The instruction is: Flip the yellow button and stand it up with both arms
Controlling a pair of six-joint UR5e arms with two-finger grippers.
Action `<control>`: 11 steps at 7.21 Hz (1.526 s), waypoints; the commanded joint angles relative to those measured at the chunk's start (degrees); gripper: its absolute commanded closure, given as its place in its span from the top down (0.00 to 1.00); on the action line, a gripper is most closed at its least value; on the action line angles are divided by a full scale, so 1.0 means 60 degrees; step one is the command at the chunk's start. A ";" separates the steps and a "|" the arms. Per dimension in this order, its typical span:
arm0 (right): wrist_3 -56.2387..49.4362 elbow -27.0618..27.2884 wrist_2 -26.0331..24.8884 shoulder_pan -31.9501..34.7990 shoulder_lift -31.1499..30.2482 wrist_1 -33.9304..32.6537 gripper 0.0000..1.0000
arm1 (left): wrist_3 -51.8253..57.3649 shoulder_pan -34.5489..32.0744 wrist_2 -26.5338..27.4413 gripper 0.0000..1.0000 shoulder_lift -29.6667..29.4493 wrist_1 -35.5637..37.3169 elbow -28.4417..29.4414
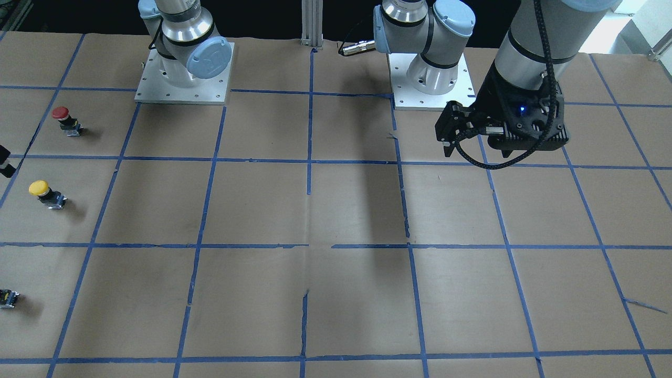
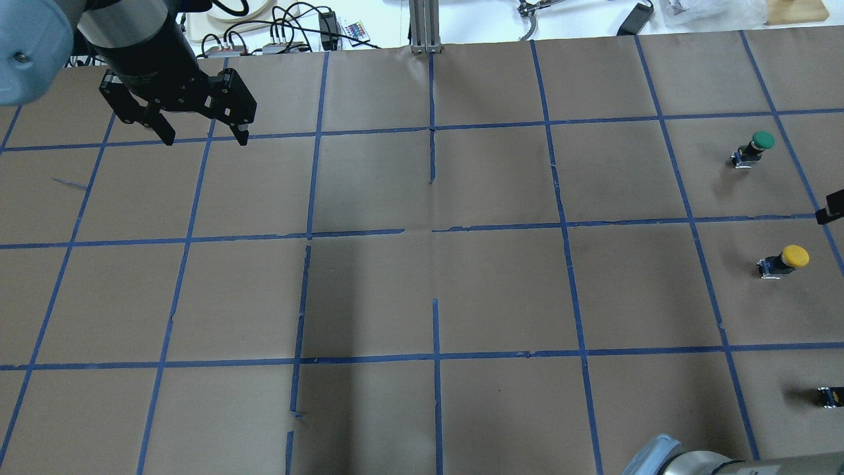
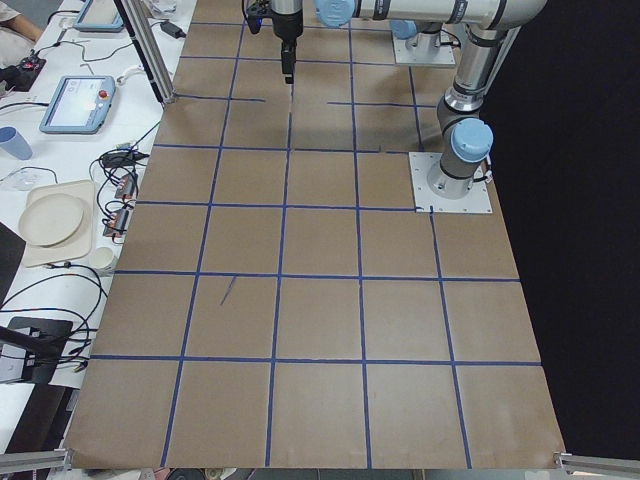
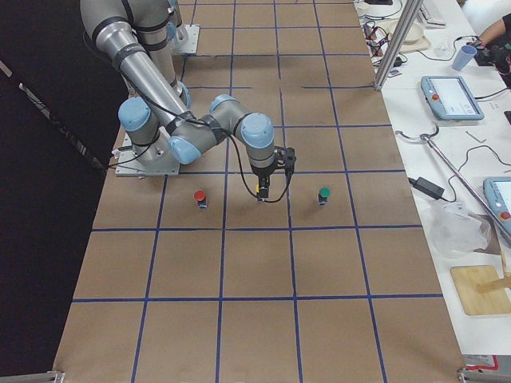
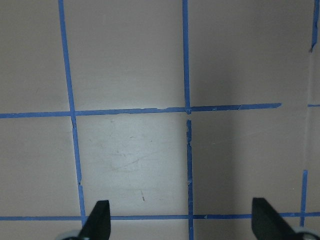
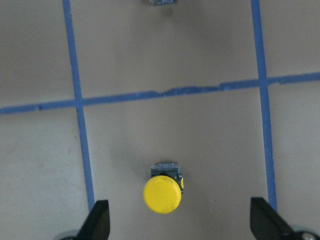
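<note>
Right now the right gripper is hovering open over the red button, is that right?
Not the red button: the open right gripper hovers over the yellow button, as the right wrist view shows. The rest holds.

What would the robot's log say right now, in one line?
right gripper: open, above yellow button, not touching | left gripper: open, over table, far from button | button: ungrasped
</note>
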 commanded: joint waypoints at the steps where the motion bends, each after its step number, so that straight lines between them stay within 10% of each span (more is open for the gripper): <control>1: 0.1751 -0.1929 -0.1012 0.1635 -0.0089 0.2199 0.99 | 0.0007 0.0005 0.0006 1.00 0.0003 0.0011 -0.0019; 7: 0.5447 -0.2435 -0.1254 0.6721 -0.2065 0.4391 1.00 | 0.0022 0.0005 0.0006 1.00 0.0003 0.0011 -0.0077; 11: 0.6871 -0.1399 -0.1123 0.7268 -0.3073 0.4451 1.00 | 0.0022 0.0005 -0.0023 1.00 0.0018 0.0011 -0.0092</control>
